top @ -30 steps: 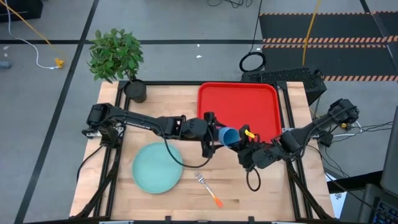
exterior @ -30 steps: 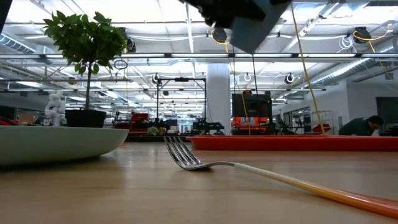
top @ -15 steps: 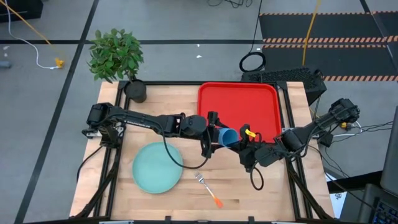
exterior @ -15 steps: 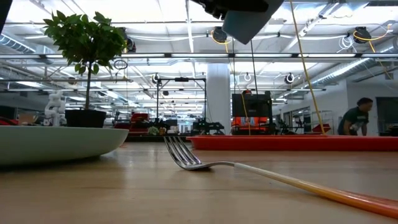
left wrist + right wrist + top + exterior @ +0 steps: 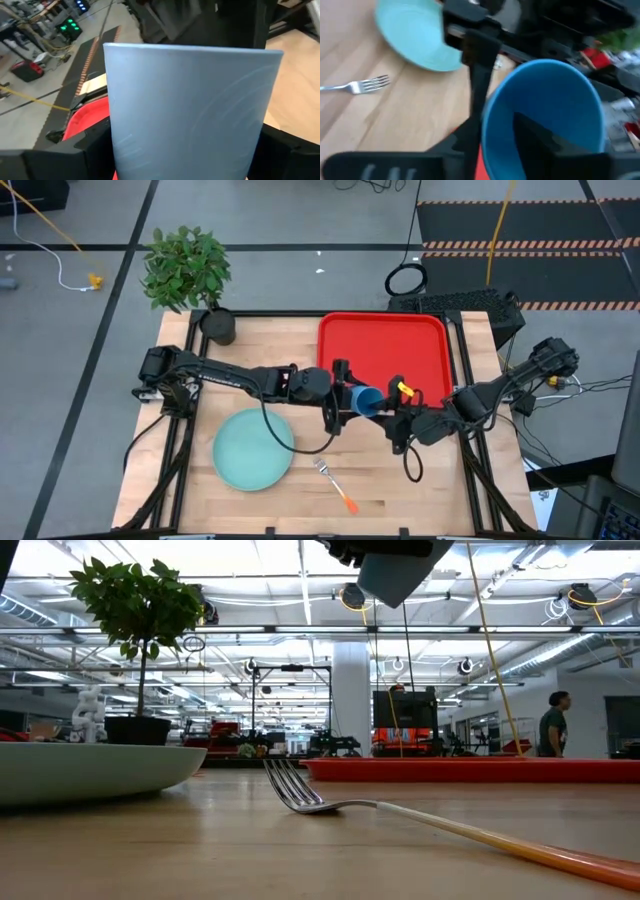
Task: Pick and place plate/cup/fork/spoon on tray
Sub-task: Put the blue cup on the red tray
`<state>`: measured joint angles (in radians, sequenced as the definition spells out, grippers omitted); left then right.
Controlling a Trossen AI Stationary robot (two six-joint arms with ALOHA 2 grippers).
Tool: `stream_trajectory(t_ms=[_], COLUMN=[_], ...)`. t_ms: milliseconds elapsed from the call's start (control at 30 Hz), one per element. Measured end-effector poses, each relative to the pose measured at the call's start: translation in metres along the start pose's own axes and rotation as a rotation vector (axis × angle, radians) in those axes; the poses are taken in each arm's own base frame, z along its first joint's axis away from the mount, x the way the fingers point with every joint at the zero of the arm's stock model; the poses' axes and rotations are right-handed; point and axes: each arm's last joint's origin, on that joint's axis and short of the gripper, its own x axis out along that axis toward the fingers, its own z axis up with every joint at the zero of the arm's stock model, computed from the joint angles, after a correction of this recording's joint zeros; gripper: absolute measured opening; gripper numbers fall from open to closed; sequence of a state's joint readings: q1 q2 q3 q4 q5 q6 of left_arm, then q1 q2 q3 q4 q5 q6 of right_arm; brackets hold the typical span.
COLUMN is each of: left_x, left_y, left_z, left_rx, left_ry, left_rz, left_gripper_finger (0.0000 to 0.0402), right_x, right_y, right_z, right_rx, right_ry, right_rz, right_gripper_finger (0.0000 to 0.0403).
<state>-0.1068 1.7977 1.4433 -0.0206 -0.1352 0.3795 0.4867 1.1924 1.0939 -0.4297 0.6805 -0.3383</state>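
Observation:
The blue cup (image 5: 369,401) hangs on its side over the red tray's (image 5: 380,345) near left corner, its mouth toward the table's right. My left gripper (image 5: 352,398) is shut on it. My right gripper (image 5: 393,412) stands open at the mouth, with one finger (image 5: 540,135) inside the cup (image 5: 545,100). The teal plate (image 5: 252,448) and the fork (image 5: 333,483) lie flat on the table in front. A small orange-yellow piece (image 5: 403,390) shows beside my right gripper. I cannot tell whether it is the spoon. My left gripper holds the cup's whole body (image 5: 192,110) between its two fingers (image 5: 75,155), coming level from the table's left. The fingers lie along the cup. The cup is lifted clear, on its side. My right gripper has one finger inside the cup's mouth; whether it touches the wall I cannot tell.
A potted plant (image 5: 188,270) stands at the table's far left corner. Most of the tray is bare red floor behind the grippers. In the low view the fork (image 5: 300,795) lies in the foreground, with the plate's rim (image 5: 90,770) to its left. A person walks in the room beyond.
In the low view the cup has moved a little upward. Both arms have otherwise kept their places over the tray's near left corner. The person in the background has walked toward the left.

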Motion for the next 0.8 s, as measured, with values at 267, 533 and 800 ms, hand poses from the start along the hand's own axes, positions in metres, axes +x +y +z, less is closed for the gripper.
stream_trajectory(t_ms=[267,533,800], left_x=[0.001,0.003,0.004], left_y=[0.017,0.041,0.078], left_z=[-0.007,-0.018,-0.033], left_rx=[-0.034,-0.072,-0.148], left_ry=[0.033,0.042,-0.099], left_rz=[0.055,0.091,0.032], left_gripper_finger=[0.0330,0.0328,0.0328], right_x=[-0.025,-0.043,-0.050], right_y=[-0.004,0.002,0.008], right_z=[0.001,0.004,0.006], right_rx=[0.042,0.058,0.047], right_ry=[-0.019,-0.052,-0.066], right_rz=[-0.142,-0.201,-0.214], right_gripper_finger=[0.0211,0.0232,0.0232])
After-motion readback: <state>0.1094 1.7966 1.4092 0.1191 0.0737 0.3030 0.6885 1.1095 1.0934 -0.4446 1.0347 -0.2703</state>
